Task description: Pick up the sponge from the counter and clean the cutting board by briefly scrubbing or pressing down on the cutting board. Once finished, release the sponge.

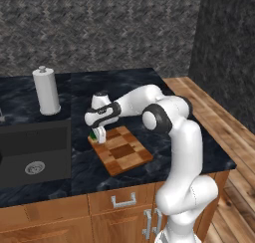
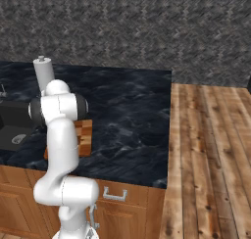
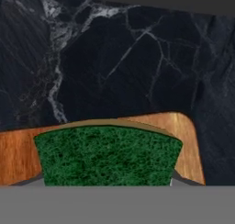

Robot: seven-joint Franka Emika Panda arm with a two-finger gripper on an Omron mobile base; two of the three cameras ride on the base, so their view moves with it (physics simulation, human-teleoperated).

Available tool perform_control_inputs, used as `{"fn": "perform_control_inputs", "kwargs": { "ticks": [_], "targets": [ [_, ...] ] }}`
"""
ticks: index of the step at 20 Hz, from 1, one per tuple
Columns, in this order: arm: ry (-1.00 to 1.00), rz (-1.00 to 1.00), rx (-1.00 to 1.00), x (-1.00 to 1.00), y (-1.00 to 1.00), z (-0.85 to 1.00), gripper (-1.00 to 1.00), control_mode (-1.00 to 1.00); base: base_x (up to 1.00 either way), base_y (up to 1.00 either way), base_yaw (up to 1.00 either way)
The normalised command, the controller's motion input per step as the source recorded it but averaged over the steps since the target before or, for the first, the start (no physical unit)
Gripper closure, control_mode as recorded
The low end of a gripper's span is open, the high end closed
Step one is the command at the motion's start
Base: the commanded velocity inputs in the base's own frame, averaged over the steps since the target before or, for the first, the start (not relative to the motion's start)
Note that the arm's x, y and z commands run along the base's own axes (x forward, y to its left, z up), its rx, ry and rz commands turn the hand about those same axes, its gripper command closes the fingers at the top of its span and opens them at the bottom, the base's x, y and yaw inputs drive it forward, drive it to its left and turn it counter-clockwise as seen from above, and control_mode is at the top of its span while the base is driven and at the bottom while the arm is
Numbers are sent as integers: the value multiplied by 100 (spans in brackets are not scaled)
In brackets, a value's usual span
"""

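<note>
The small green-topped sponge (image 3: pixel 108 154) sat gripped in the white arm's two-finger gripper (image 1: pixel 99 135), at the checkered wooden cutting board's (image 1: pixel 123 152) far corner; open dark marbled stone counter (image 3: pixel 119 62) lay beyond the board's edge.

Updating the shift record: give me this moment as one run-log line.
claw: shut on green-topped sponge | sponge: over corner of checkered wooden cutting board | board: on dark marbled counter | phase: scrubbing
</note>
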Motion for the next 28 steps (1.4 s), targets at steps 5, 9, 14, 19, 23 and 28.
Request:
{"fn": "perform_control_inputs", "kwargs": {
  "ticks": [5, 9, 14, 19, 23, 28],
  "targets": [
    [0, 11, 0, -64, -4, -13, 100, -100, 0, 0, 0],
    [-2, 17, 5, -65, -40, -22, 100, -100, 0, 0, 0],
    [-1, 15, 7, -76, -43, -24, 100, -100, 0, 0, 0],
    [-4, 14, 9, -83, -42, -16, 100, -100, 0, 0, 0],
    [-2, 6, 2, -94, -27, -8, 100, -100, 0, 0, 0],
    [-2, 0, 0, -97, -8, -2, 100, -100, 0, 0, 0]
  ]
}}
